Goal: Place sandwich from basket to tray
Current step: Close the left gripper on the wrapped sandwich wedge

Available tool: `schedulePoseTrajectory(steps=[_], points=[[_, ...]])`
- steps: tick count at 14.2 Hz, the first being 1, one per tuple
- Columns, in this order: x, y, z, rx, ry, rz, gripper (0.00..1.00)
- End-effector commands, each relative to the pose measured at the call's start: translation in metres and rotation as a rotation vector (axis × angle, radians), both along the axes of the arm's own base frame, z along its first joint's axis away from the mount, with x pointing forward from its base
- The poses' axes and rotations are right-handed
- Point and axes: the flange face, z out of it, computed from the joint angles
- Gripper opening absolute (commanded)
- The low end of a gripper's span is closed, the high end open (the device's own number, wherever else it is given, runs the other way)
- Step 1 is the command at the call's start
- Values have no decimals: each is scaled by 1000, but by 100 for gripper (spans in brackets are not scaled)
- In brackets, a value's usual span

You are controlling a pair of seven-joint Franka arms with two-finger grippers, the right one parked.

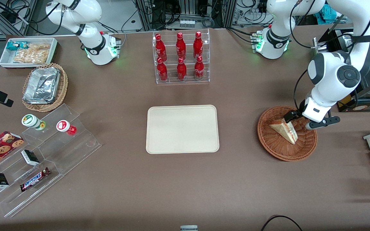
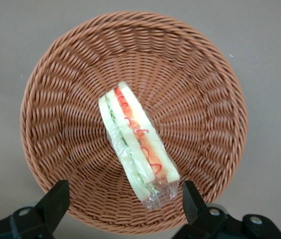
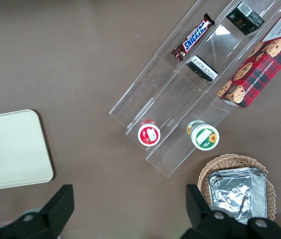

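You had the sandwich point(image 2: 136, 144) lying on its side in the basket point(image 2: 75, 74), roughly at the middle of the bowl. It was a slim triangular wedge: pale white bread slices, with green filling along one layer and red and orange streaks along the next, all showing on the cut edge. A clear film wrapped it, glossy and crinkled, bunched into a small tail at one end. In the front view the sandwich point(image 1: 284, 130) showed a flat cream face and a striped edge.

The basket point(image 1: 276, 150) was round and shallow, woven of reddish-brown wicker in tight ribs that fanned outward from the centre to a thicker rim. It sat on the matte brown table point(image 1: 185, 192), toward the working arm's end.

Your gripper point(image 2: 125, 201) hung just above the basket, its two dark fingers point(image 2: 56, 199) spread wide apart and gripping nothing; the wrapped tail of the sandwich lay between them in the wrist view, without touching either. From the front, the gripper point(image 1: 300, 120) was over the basket's inside, a little toward the edge farther from the camera.

The tray point(image 1: 182, 129) lay well apart from the basket at the middle of the table: a flat cream-beige rectangle with rounded corners, a low raised rim and a dull, faintly speckled surface.
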Motion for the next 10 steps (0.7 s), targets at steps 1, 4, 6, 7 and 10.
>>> schedulePoseTrajectory(steps=[1,4,6,7,10], points=[[3,-5,-14,-3,-16,213,100],[5,-10,-29,-12,1,429,100],[10,-13,-37,-28,-21,572,100],[10,-20,-43,-29,-19,590,100],[7,-23,-62,-17,18,605,100]])
